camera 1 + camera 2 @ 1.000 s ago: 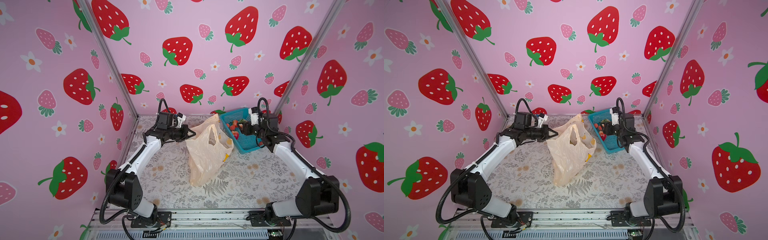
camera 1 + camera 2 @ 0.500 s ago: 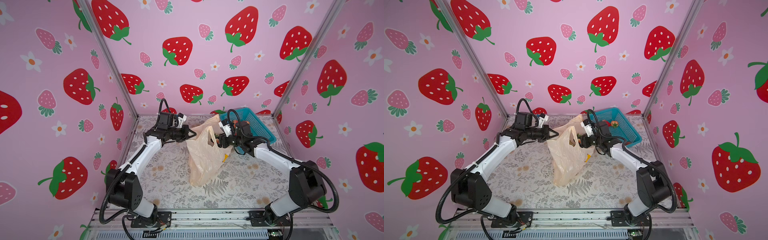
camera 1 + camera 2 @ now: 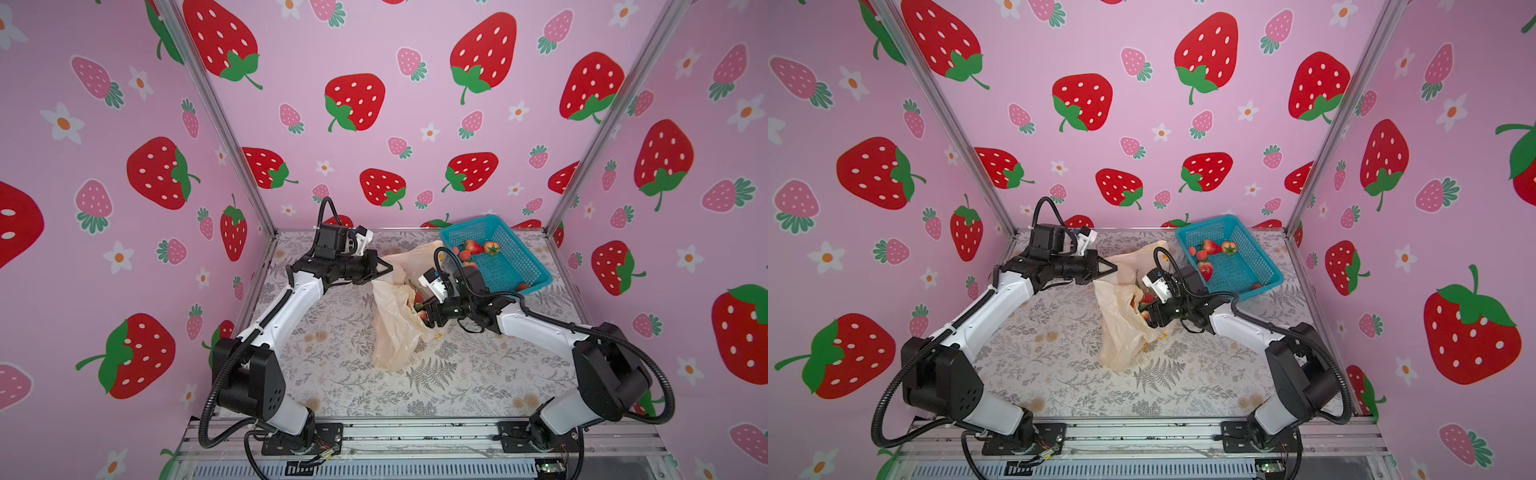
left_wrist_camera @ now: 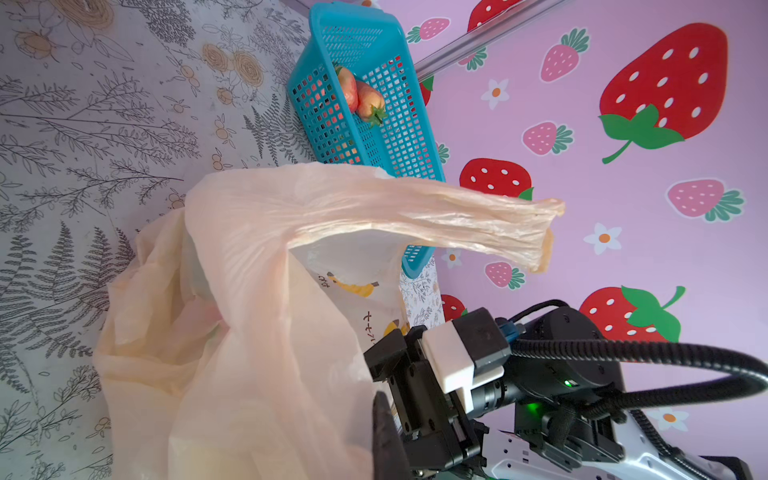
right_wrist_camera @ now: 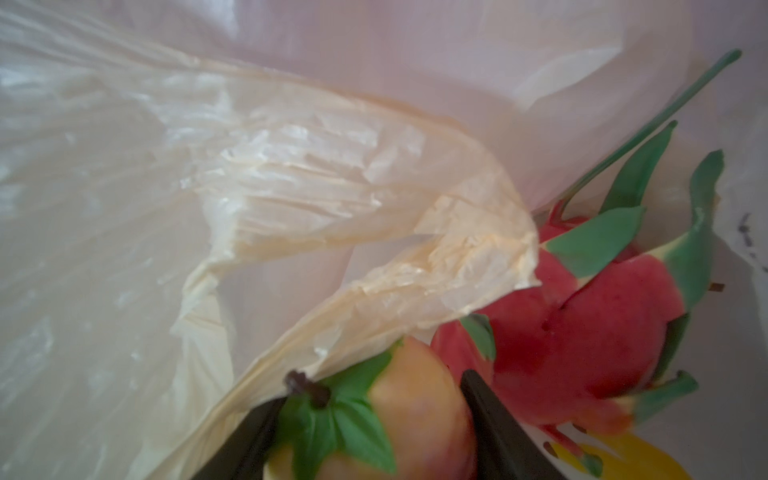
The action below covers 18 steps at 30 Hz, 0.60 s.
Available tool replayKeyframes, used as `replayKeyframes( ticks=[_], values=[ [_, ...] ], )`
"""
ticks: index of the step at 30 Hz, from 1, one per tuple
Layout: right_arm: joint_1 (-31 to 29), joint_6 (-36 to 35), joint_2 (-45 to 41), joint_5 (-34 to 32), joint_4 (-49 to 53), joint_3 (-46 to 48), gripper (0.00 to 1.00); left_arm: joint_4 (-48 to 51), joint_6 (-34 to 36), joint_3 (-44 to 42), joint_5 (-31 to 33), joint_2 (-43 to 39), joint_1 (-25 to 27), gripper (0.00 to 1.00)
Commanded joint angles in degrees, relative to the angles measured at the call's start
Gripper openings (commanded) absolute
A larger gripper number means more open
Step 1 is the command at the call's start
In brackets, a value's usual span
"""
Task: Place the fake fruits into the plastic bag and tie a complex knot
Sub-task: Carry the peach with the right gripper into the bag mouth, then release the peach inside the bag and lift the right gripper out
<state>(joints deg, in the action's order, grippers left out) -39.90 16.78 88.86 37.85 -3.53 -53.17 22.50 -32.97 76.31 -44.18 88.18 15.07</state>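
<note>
Right end effector (image 3: 425, 316) brought fruit (image 5: 415, 415) into bag (image 3: 392, 336); print (image 4: 368, 322) unreadable.

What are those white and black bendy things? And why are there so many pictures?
They are two robot arms on a table. Two pictures look down from above, and two come from small cameras on the arms' wrists. The left tool is pinched shut on the plastic bag, holding it up and open. The right tool reaches into the bag's mouth, gripping a pale orange fruit beside a big red fruit already inside. More fruits wait in the blue basket.
</note>
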Motion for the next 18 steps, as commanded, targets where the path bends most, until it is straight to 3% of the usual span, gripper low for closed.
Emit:
replayKeyframes(
  ticks=[1,7,18],
  values=[
    [0.3,-0.2,1.0,-3.8,0.8,-1.0,0.48,-0.7,0.4,-0.6,-1.3,-0.5,0.2,0.0],
    [1.9,2.3,2.7,-7.8,-0.3,-2.7,0.59,-0.6,0.3,-0.6,-1.4,-0.5,0.2,0.0],
    [3.8,1.7,1.3,-7.3,-0.6,-3.9,0.81,-0.2,0.6,-0.4,-1.3,-0.5,0.2,0.0]
  ],
)
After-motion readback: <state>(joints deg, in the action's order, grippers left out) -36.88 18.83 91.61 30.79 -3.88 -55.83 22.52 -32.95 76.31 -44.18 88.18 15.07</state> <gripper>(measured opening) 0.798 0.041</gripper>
